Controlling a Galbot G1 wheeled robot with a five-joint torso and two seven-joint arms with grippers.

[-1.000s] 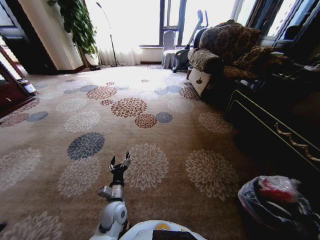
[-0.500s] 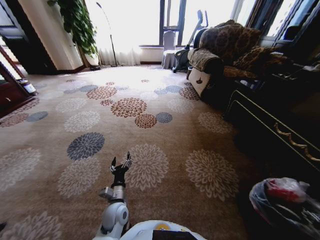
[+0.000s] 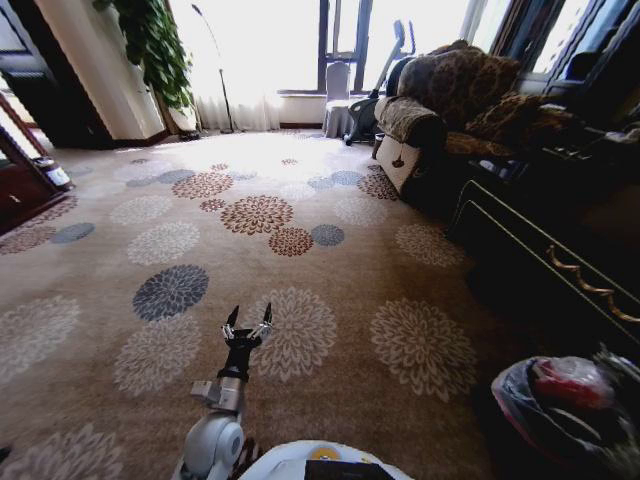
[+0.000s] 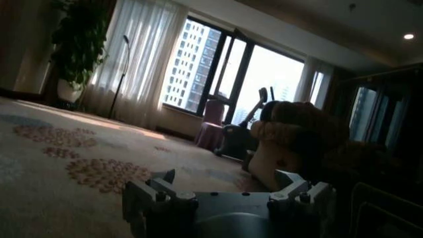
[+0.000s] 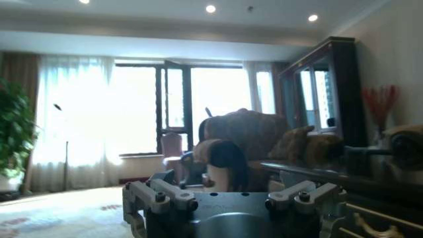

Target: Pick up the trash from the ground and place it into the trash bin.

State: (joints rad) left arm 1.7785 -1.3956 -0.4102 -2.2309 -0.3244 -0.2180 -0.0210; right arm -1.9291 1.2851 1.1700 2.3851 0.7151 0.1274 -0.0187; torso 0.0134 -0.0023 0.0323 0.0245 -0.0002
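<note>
Nearest, at the bottom edge of the head view: white rounded robot body (image 3: 300,462). Rising from its left side, grey jointed left arm (image 3: 215,425), reaching forward low over the carpet. At the arm's end, left gripper (image 3: 246,328), black, tips pointing away from the robot, fingers spread wide, nothing between them, poised over a pale flower medallion of the beige patterned carpet (image 3: 330,270).

Down in the lower right corner, on the robot's right and near its base: small round black trash bin (image 3: 545,425) with a crinkly translucent plastic liner bunched about the rim, standing on the floor just beside the foot of a long dark wooden cabinet with gold trim (image 3: 545,250). Inside the liner, at the top of the bin: crumpled red wrapper (image 3: 566,379). Well apart from the left gripper.

In the right wrist view, grey metal right gripper (image 5: 231,206), seen from behind, held level and facing the room; fingers spread wide.

Farther out across the carpet: round flower medallions in blue-grey, brown and cream, spread over the whole floor. Beyond the cabinet, along the right side: brown patterned upholstered sofa (image 3: 450,95) with cushions. To the far left: dark wooden furniture (image 3: 25,185) at the edge.

At the back of the room: leafy green potted plant (image 3: 155,45), thin floor lamp (image 3: 218,70), white sheer curtains (image 3: 255,60) and tall bright windows (image 3: 350,40), with a pale chair (image 3: 338,100) in front of the glass.
</note>
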